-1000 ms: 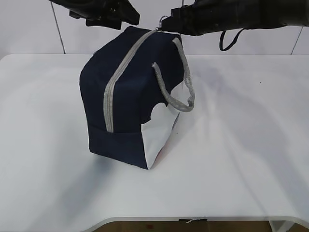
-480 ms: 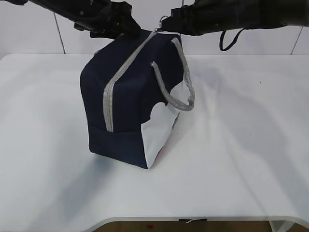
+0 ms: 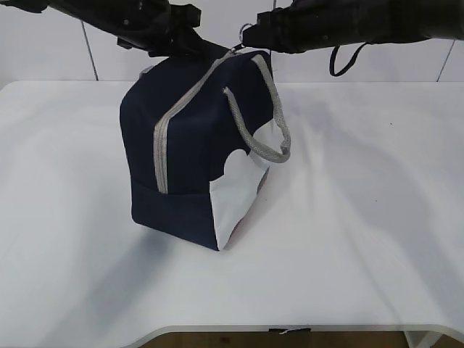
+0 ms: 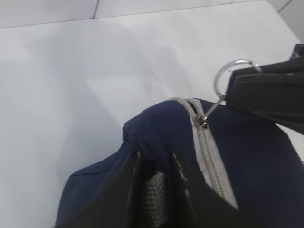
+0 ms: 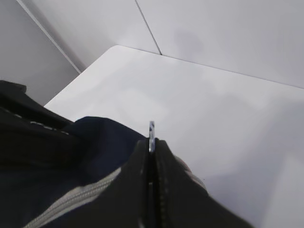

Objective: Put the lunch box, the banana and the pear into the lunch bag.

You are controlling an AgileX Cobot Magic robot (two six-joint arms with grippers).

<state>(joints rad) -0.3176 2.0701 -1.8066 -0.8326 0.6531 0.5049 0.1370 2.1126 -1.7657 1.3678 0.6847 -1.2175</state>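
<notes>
The navy lunch bag with a white lower panel stands on the table, its grey zipper closed. My right gripper is shut on the zipper's ring pull at the bag's far top end; the ring also shows in the left wrist view. My left gripper sits on the bag's top far-left edge, its jaws closed around a fold of navy fabric and grey handle webbing. The lunch box, banana and pear are out of view.
The near grey handle hangs over the bag's right side. The white table extends around the bag, with a white tiled wall behind.
My left gripper has come down and right onto the bag's top far edge and closed on it. The bag's top has shifted slightly left. The right gripper has stayed on the ring pull.
</notes>
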